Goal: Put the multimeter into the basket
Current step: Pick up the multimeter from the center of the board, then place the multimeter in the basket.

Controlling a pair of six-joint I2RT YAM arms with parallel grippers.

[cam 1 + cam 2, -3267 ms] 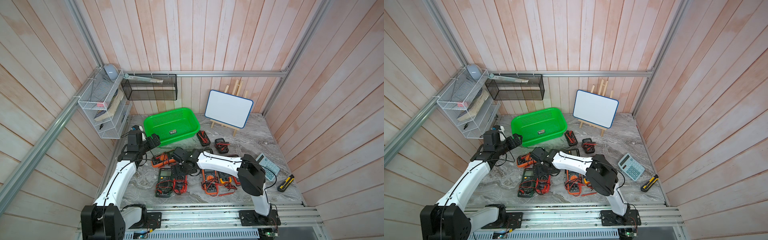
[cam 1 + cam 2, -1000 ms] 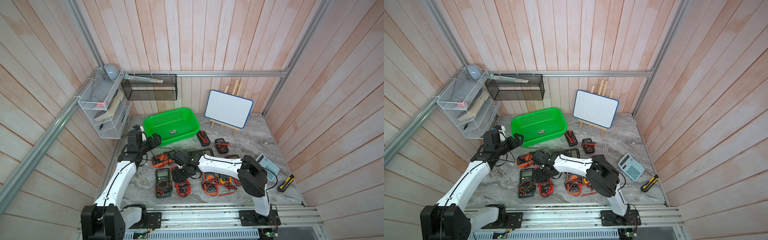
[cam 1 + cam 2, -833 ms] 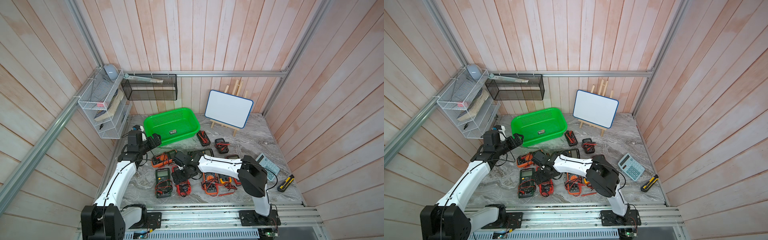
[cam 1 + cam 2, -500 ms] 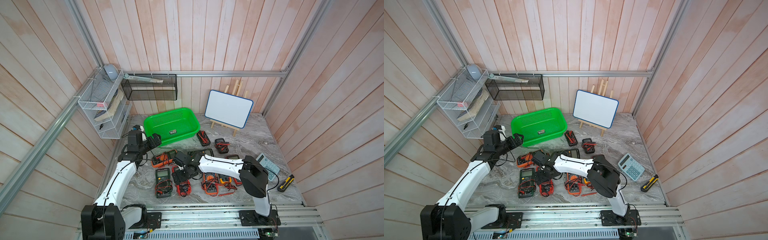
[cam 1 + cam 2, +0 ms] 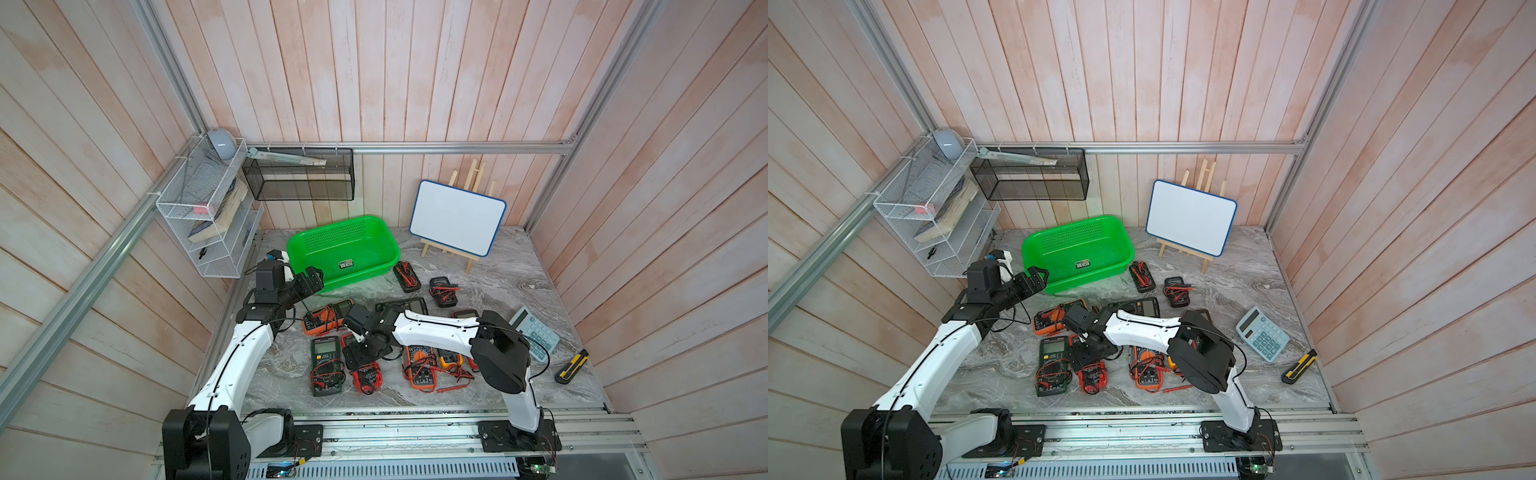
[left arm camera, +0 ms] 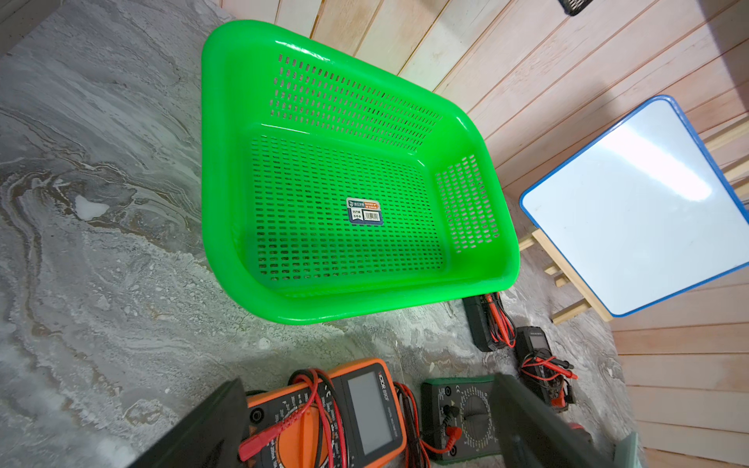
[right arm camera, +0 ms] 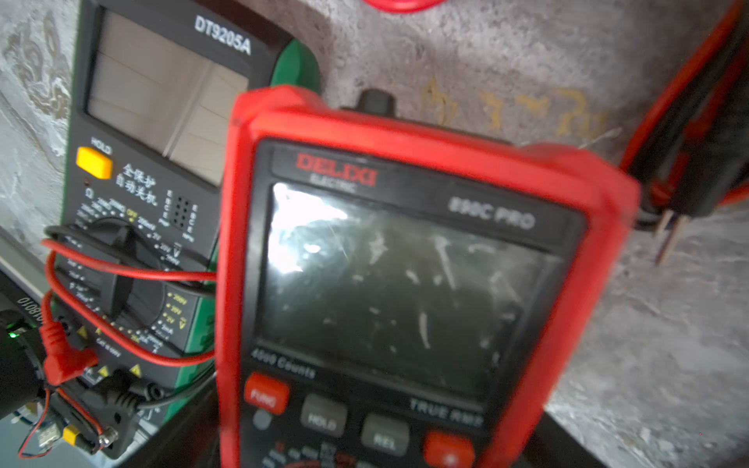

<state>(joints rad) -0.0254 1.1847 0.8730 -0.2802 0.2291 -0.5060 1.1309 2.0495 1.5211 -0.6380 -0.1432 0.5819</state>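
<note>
Two bent arms: right tool [image 5: 359, 360] straddles red multimeter [image 5: 368, 377], left tool [image 5: 312, 277] near basket [image 5: 332, 243].

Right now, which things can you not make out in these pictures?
Right gripper jaws: in both top views its own body covers them, so a grip on the red DELIXI multimeter is unclear.
That meter's lower part: right wrist view, blurred and cut off by the edge.
Green basket sticker text: left wrist view, too small.

We see the basket [image 6: 221, 162] in smooth, glossy green plastic; the table [image 6: 101, 263] looks like matt, rough-veined grey stone; the red multimeter [image 7: 405, 283] has a plastic shell and a scratched glossy screen; the walls [image 5: 374, 83] are matt wooden planks.
</note>
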